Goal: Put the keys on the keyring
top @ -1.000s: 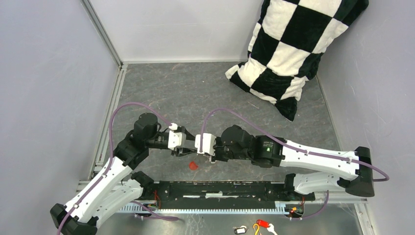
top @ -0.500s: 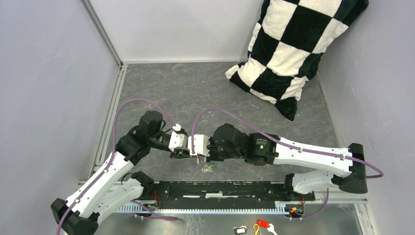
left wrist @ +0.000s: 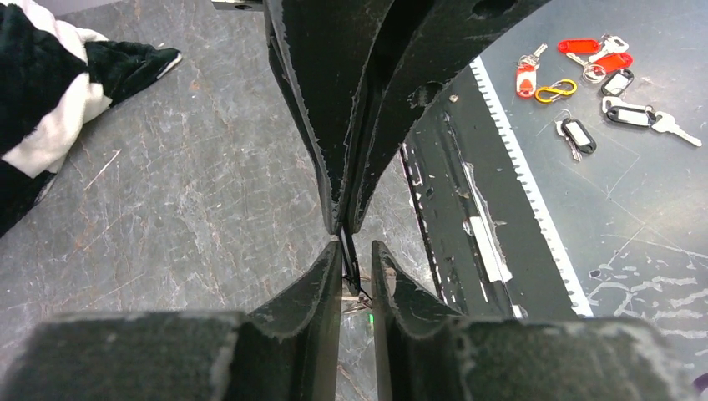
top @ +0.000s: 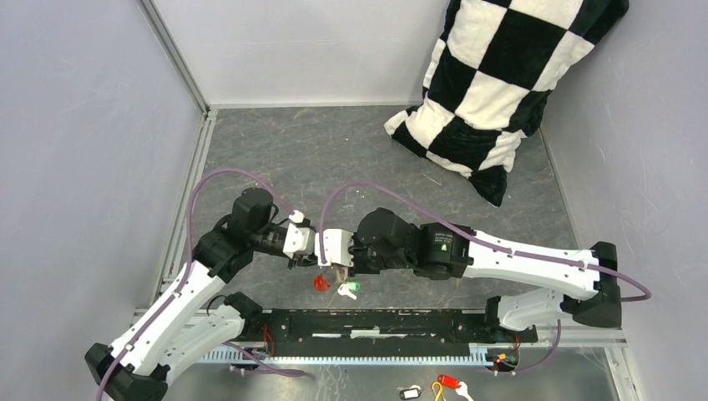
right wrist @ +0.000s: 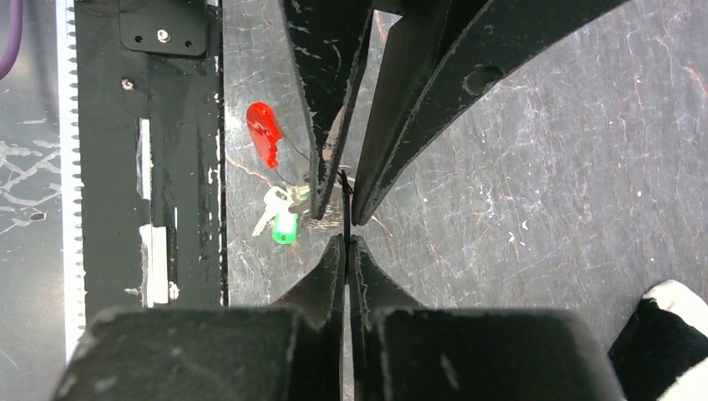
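My right gripper (right wrist: 346, 242) is shut on a thin dark edge of the keyring (right wrist: 321, 214), whose silvery loops hang just past its fingertips. From the keyring dangle the keys: a long red one (right wrist: 265, 134), a short green one (right wrist: 285, 226) and a small metal one (right wrist: 265, 214). My left gripper (left wrist: 357, 251) faces it tip to tip. Its jaws stand a narrow gap apart around that same thin edge, which lies against the left finger (left wrist: 332, 266). From above, both grippers meet high over the table, with the red key (top: 321, 282) and green key (top: 351, 289) beneath them.
A black-and-white checked pillow (top: 501, 92) lies at the back right. A black rail (top: 376, 322) runs along the near edge. Beyond it lie several spare tagged keys (left wrist: 584, 92). Grey walls close in the left, back and right sides.
Both grippers have slid a little to the left and the left jaws have narrowed around the thin edge. The keys swung, so red and green now both show under the grippers.
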`<state>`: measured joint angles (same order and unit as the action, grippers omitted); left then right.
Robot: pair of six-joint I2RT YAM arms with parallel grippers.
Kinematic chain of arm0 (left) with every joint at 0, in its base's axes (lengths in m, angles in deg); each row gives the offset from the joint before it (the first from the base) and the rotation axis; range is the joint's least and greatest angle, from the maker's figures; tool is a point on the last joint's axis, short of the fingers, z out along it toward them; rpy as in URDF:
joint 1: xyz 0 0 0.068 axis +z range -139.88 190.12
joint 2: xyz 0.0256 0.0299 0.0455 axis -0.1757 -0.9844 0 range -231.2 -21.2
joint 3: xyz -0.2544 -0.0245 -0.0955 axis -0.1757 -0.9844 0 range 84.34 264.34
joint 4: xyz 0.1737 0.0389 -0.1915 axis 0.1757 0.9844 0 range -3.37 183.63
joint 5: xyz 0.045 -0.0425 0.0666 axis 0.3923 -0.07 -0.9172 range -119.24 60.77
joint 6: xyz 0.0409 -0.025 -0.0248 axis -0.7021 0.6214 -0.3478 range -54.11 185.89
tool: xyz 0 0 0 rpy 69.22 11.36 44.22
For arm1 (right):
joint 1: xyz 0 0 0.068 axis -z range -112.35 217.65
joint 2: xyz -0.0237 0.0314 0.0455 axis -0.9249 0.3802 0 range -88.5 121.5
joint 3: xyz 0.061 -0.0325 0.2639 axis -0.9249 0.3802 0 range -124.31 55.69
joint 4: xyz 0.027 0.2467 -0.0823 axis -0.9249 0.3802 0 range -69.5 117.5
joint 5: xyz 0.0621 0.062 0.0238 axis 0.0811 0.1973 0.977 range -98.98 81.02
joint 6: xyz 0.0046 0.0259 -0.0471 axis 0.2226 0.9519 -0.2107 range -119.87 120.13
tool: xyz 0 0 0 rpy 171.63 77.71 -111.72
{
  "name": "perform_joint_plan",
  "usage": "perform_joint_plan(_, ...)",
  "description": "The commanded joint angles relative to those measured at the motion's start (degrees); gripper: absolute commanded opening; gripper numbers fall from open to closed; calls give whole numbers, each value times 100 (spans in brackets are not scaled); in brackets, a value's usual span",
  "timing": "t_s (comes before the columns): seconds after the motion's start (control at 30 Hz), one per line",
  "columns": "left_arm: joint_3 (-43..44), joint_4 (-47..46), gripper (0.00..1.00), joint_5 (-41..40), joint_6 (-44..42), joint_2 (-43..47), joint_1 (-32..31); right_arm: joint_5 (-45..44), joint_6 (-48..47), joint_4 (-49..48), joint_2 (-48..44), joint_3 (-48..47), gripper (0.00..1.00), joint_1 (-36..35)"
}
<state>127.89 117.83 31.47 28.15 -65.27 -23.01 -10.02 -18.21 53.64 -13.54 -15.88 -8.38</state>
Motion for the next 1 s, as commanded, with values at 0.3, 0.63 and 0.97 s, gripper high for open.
perform_joint_plan(0.3, 156, 158, 2, -151, -241, -50, -54, 42, 55, -263, 281, -639, 0, -103)
perform_joint_plan(0.63, 200, 47, 2, -80, -143, -21, -64, -114, 259, -890, -270, -57, 23, -92)
perform_joint_plan(0.97, 149, -1184, 2, 327, 1427, 165, -61, 84, 705, -2876, -1859, 2053, 50, 237)
